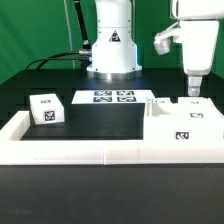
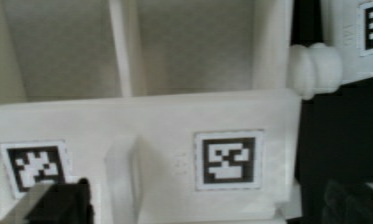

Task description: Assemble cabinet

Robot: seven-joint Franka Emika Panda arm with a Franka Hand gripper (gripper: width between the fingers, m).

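Observation:
The white cabinet body [image 1: 183, 127] stands at the exterior view's right on the black table, with a tag on its front. My gripper [image 1: 193, 91] hangs just over its top, at the far right end. In the wrist view the body's tagged wall [image 2: 231, 160] fills the lower picture and lies between my two dark fingertips [image 2: 55, 201], which stand wide apart, so the gripper is open. White ribbed parts [image 2: 183, 45] and a round peg [image 2: 316, 68] lie beyond the wall. A small white tagged block [image 1: 45, 110] sits alone at the exterior view's left.
The marker board [image 1: 112, 97] lies flat in front of the robot base [image 1: 111, 45]. A low white rail [image 1: 100, 153] borders the table's front and left sides. Cables run behind the base.

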